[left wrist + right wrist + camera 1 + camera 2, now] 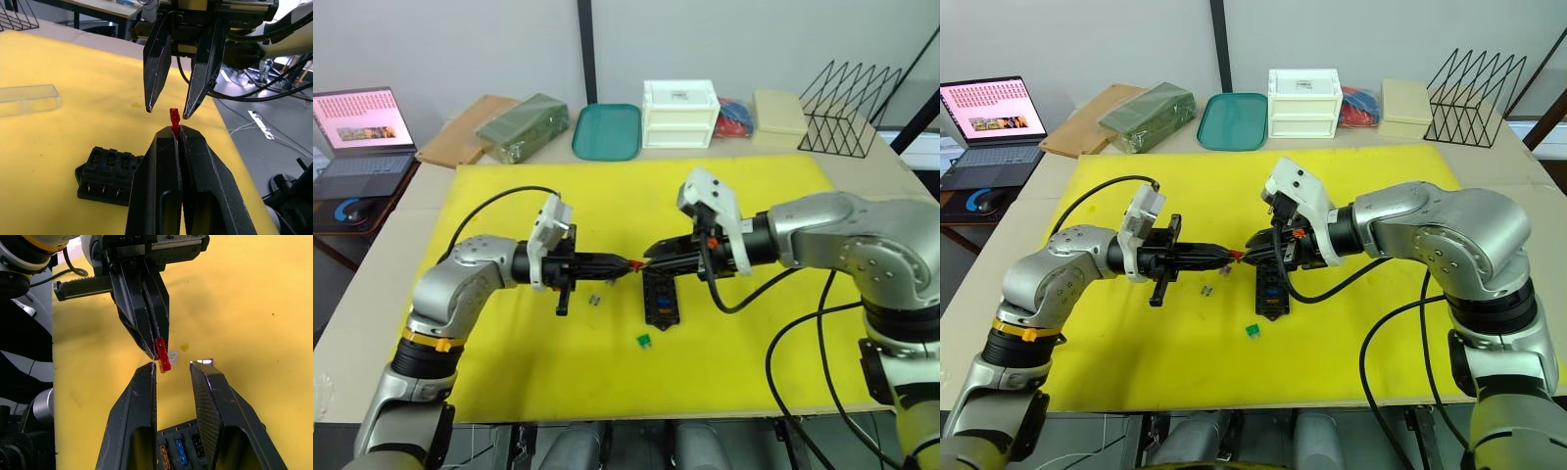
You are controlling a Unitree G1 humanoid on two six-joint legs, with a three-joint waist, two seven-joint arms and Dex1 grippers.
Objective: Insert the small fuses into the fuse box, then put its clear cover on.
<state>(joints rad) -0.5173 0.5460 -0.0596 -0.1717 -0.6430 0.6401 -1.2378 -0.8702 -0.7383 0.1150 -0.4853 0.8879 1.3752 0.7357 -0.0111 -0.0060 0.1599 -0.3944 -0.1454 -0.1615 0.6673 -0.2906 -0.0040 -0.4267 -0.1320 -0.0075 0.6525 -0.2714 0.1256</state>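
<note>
The black rectangular plastic fuse box [105, 176] is partly hidden behind the left gripper's black fingers [195, 186]; the transparent rectangular cover [27, 99] is cut off by the picture's edge.

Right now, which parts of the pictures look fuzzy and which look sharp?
Left wrist view: red fuse sharp, left gripper soft near the lens, cables behind fuzzy. Right wrist view: right gripper blurry low down. Head views: even light, soft shadows on the yellow mat.

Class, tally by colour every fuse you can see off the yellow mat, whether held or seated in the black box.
red fuse: 1, held in the left pincer
orange fuse: 1, in the fuse box
blue fuse: 1, in the fuse box
Total: 3
</note>
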